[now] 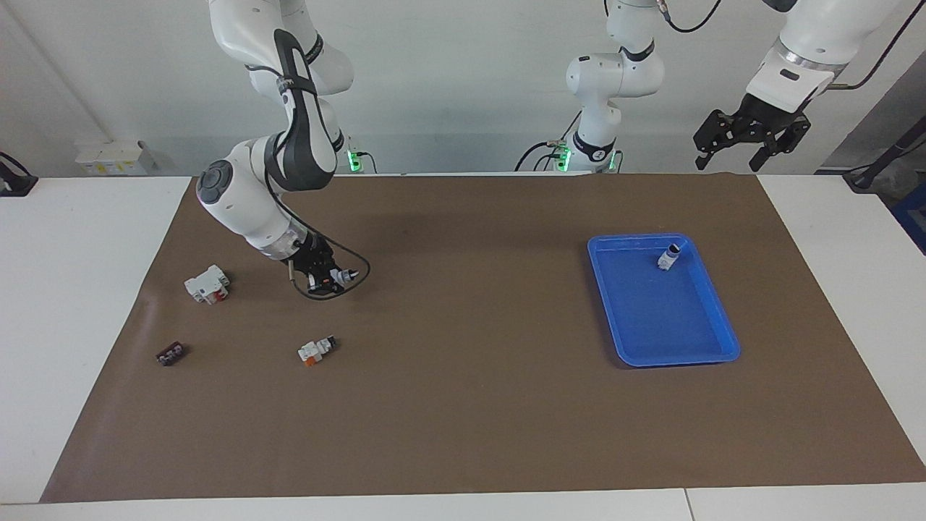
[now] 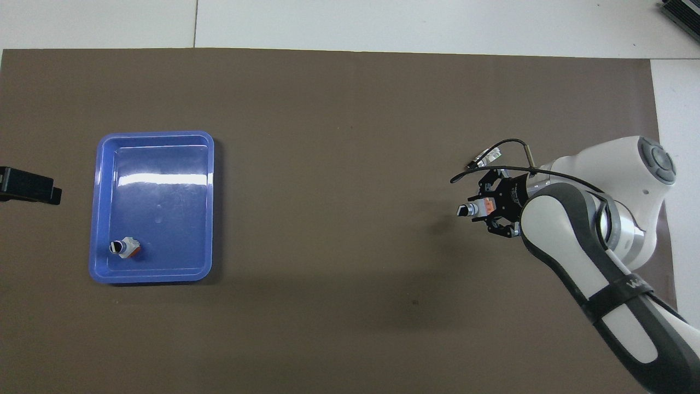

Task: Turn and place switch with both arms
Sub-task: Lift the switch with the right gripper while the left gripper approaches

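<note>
My right gripper (image 1: 329, 277) is shut on a small white switch (image 1: 340, 276) with an orange part and a black knob, and holds it tilted a little above the brown mat; it also shows in the overhead view (image 2: 474, 208). A second switch (image 1: 316, 350) lies on the mat farther from the robots, partly covered by the cable in the overhead view (image 2: 486, 157). A third switch (image 1: 669, 256) stands in the blue tray (image 1: 712, 318). My left gripper (image 1: 749, 141) waits open, high over the mat's edge at the left arm's end.
A larger white block with a red mark (image 1: 207, 284) and a dark brown flat block (image 1: 170, 354) lie on the brown mat (image 1: 463, 405) toward the right arm's end. A black cable (image 1: 354, 278) loops from the right wrist.
</note>
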Motion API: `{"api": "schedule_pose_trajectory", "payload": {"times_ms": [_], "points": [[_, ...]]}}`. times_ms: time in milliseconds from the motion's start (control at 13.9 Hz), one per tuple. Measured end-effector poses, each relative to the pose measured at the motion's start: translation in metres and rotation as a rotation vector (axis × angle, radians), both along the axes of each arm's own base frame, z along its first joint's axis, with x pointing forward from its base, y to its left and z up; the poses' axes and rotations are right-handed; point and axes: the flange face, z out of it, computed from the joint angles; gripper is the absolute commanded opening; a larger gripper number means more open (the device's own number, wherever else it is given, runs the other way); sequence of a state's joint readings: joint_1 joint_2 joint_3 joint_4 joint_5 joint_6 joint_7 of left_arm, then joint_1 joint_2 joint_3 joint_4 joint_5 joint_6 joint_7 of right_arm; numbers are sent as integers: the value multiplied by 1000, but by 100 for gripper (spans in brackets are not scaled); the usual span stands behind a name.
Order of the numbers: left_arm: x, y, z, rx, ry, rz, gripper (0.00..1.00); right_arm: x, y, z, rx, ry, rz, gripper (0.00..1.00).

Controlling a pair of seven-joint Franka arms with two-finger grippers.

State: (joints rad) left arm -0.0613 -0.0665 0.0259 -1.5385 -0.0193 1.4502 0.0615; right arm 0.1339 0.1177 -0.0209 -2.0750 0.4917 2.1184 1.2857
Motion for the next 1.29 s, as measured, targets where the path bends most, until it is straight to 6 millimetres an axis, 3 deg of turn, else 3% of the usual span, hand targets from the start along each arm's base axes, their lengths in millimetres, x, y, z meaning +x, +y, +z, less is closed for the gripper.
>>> {"api": "schedule_pose_trajectory", "payload": {"times_ms": [287, 645, 1004, 1291], "points": [[0, 0, 0, 0, 0, 0, 100, 12, 80, 51, 176, -6, -80, 0], [-1, -1, -2, 0, 8, -2, 100, 11, 153, 112, 342, 22, -171, 0], [-4, -10, -3, 2, 17, -20, 100, -27, 226, 175, 399, 93, -221, 0], [-9, -50, -1, -56, 26, 88, 100, -61, 278, 183, 388, 121, -151, 0]]}}
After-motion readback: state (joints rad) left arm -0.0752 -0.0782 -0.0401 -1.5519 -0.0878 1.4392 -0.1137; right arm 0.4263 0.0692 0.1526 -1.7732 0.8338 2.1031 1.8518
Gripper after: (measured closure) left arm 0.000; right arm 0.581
